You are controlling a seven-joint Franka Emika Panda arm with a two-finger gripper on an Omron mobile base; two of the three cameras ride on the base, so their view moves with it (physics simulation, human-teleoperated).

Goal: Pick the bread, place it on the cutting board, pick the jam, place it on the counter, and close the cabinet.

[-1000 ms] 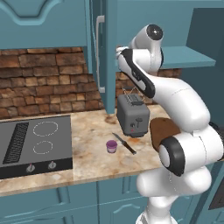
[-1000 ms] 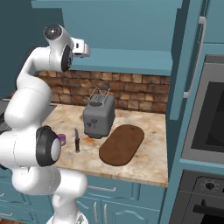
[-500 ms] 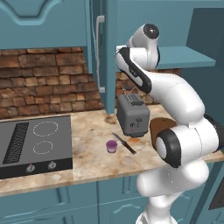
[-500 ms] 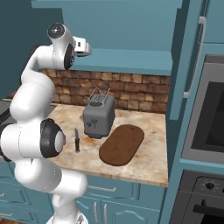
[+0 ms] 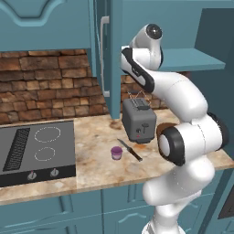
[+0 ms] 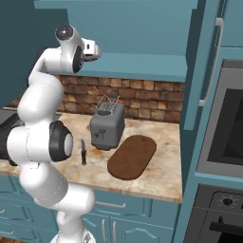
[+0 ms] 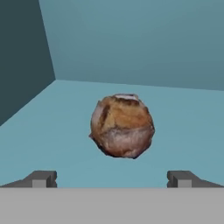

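Since the earlier frames the upper arm has swung toward the cabinet. The elbow now sits higher and closer to the open door, and the wrist has moved deeper over the cabinet shelf. The things on the counter have not moved.

Arm pose: the arm rises from the base, folds at a large dark joint beside the toaster, climbs steeply, and bends forward at the top so that the hand points into the open cabinet, level with the shelf.

Tool state: in the hand view the tool stands wide open, its two dark fingertips set well apart and holding nothing.

Bread: the bread rests on the teal shelf floor inside the cabinet, centred ahead of the tool and between the lines of the two fingertips, clear of both. The cabinet's back wall stands behind it and a side wall lies to one side.

Relative to the toaster:
- The jam stands on the counter in front of the toaster, toward the stovetop.
- A knife lies just beside the jam, between jam and toaster.
- The cutting board lies flat on the counter on the toaster's far side from the stovetop, bare.
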